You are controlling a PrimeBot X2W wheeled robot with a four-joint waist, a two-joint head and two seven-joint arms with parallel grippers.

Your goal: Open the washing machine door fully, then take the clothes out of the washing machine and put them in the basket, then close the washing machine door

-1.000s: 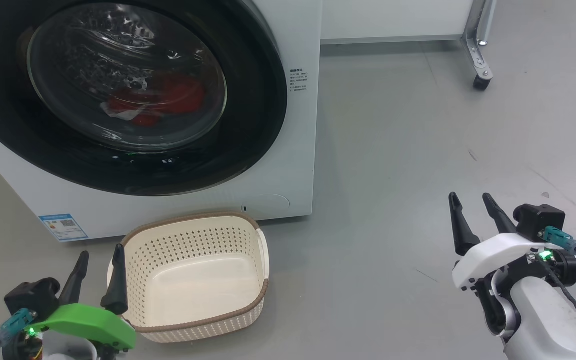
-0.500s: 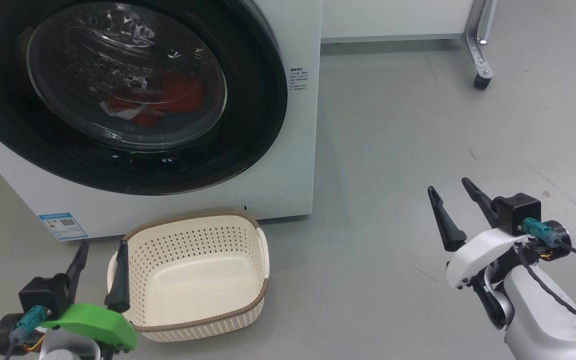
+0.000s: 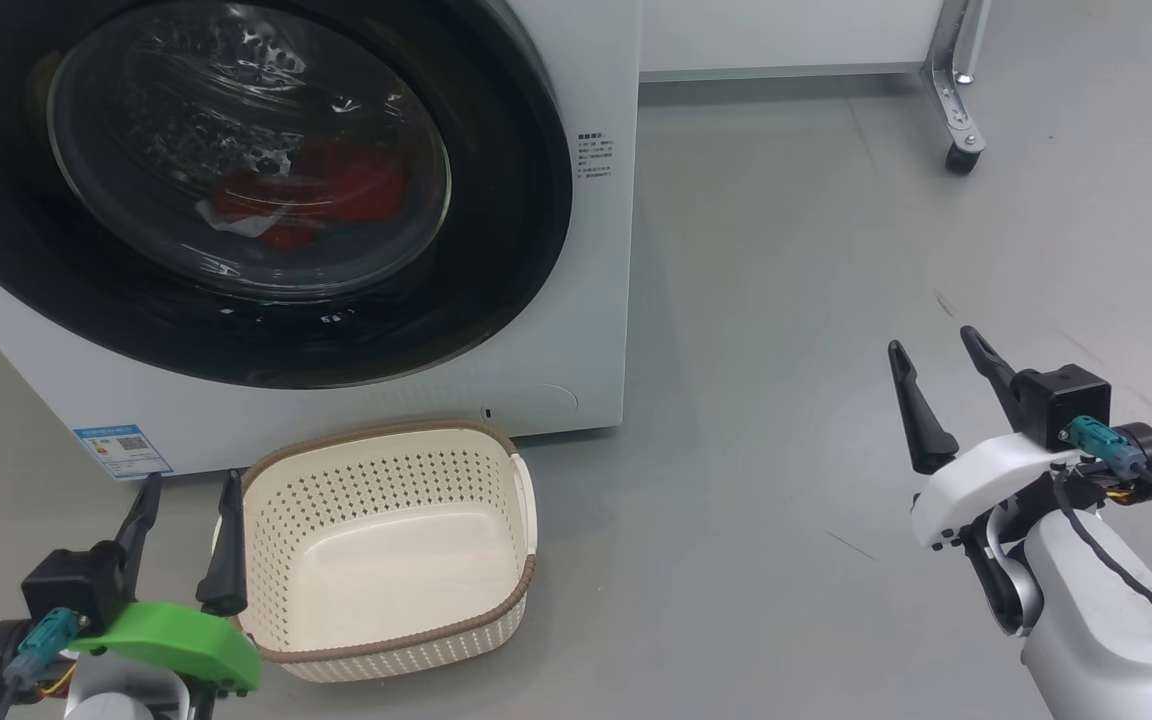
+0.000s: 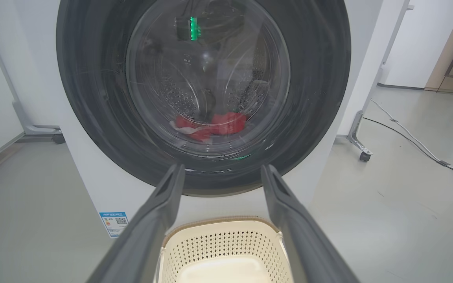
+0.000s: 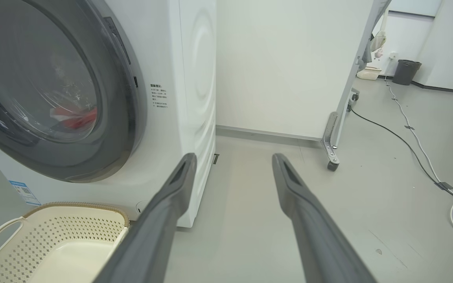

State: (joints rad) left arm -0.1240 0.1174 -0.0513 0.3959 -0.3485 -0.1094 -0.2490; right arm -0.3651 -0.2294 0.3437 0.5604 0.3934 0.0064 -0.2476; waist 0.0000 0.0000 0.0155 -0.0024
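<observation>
The washing machine (image 3: pixel 596 300) is a white box at the upper left, and its door (image 3: pixel 526 250), black-rimmed with a bulging glass window, is closed. Red clothes (image 3: pixel 306 195) lie in the drum behind the glass. The cream basket (image 3: pixel 376 432) stands empty on the floor just in front of the machine. My left gripper (image 3: pixel 191 480) is open beside the basket's left side, fingers pointing at the door (image 4: pixel 92 118). My right gripper (image 3: pixel 932 340) is open over bare floor, well right of the machine. The right wrist view has the door (image 5: pixel 120 118) and the basket (image 5: pixel 73 204) at its left.
A metal frame leg on a caster (image 3: pixel 961 155) stands at the back right, before a white panel. Cables (image 5: pixel 407 133) run along the floor farther right, with a dark bin (image 5: pixel 406 71) by the wall. A blue label (image 3: pixel 123 450) marks the machine's lower left corner.
My right gripper has risen a little toward the machine, still open. My left gripper has shifted slightly left, its wrist turned. The door, the clothes and the basket stay put.
</observation>
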